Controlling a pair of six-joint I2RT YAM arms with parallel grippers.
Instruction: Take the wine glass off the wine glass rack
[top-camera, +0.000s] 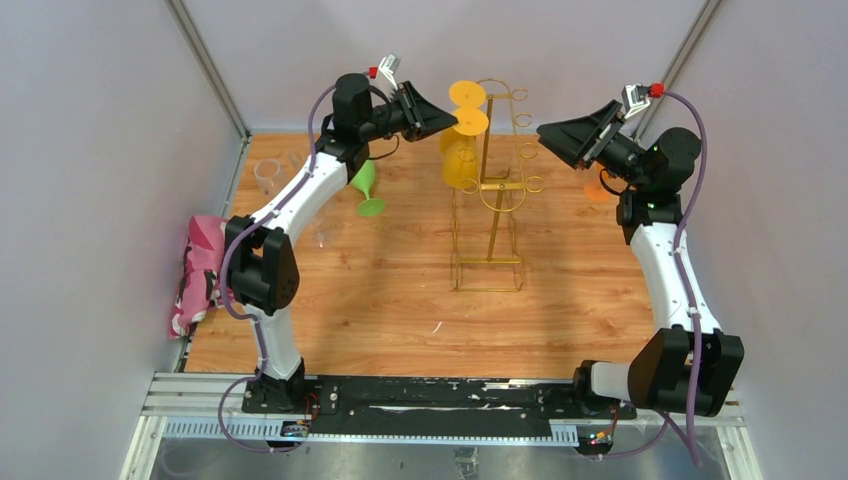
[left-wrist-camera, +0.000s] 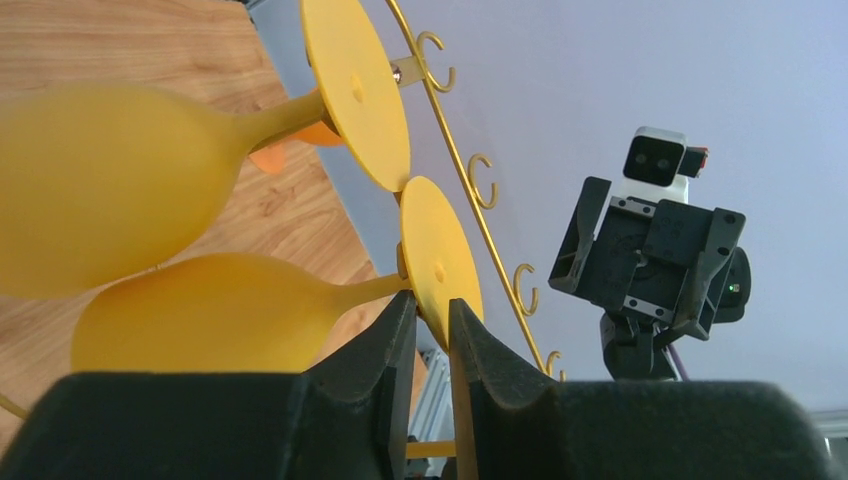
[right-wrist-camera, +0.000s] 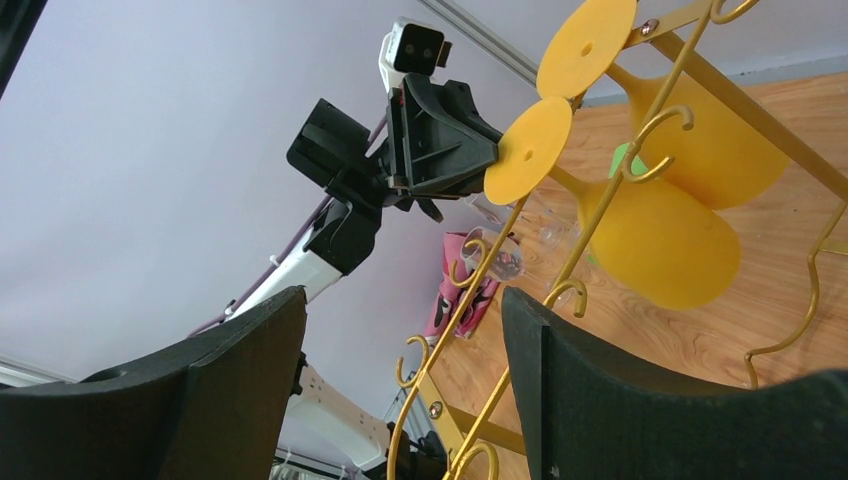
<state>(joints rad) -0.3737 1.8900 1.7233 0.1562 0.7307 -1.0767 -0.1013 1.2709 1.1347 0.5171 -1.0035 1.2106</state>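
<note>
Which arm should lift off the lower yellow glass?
The left arm: its jaws sit at the foot of the lower yellow wine glass; the right arm hangs apart from the rack, jaws open.

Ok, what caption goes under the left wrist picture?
The left gripper poised at the foot of the lower yellow wine glass hanging on the gold rack.

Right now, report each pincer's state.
Left pincer: narrowed around the foot rim of the lower yellow wine glass; whether it grips cannot be told.
Right pincer: open, empty.
</note>
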